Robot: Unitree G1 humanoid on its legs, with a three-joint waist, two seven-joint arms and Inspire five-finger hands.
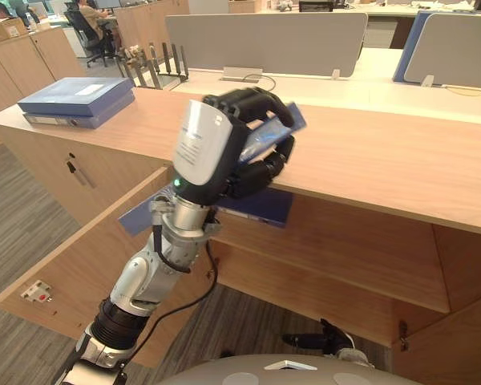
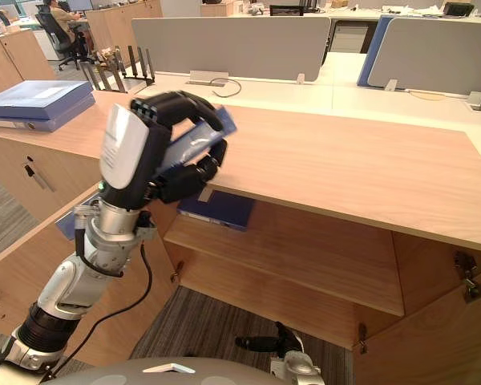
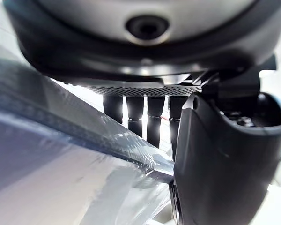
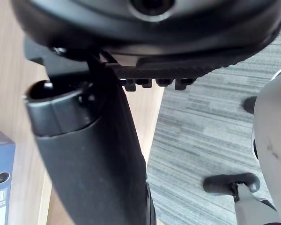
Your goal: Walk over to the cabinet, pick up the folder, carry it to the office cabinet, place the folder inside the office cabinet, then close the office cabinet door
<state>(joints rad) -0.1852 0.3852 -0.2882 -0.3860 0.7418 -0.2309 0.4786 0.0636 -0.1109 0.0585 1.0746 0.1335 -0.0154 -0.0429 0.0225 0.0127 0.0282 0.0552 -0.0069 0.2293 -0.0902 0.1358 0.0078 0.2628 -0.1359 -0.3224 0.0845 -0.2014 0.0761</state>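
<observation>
Folder (image 1: 269, 133), blue with a shiny see-through cover, pinched in left hand (image 1: 202, 146). Fingers (image 1: 248, 100) curled over the top of it, thumb pushed up against the other face from below. Held tilted, right at the front edge of the cabinet top (image 1: 385, 156). Pokes one corner up above that edge and hangs the rest down below it, in front of the open office cabinet (image 1: 433, 265). More blue under the edge, on both sides of the wrist. Held folder is clear of the shelf (image 1: 337, 253), not touching it.

From the left wrist: folder face close along the palm, fingers in a row behind it, thumb just beside it.

Right hand (image 4: 86, 159) low down near the carpet (image 4: 210, 131), well apart from folder. It is open.

Door (image 1: 72, 265) swung out on the left, just beside the left arm. Another wood door (image 1: 457, 345) swung out on the right. Between them, a wide opening with lots of shelf room to the right of folder. Long front edge of cabinet top running off to the right of the hand.

Stack of blue folders (image 1: 76, 100) on the left end of the top, well apart from the hand. Black rack (image 1: 156, 64) and grey screens (image 1: 264, 40) behind, past the back edge.
</observation>
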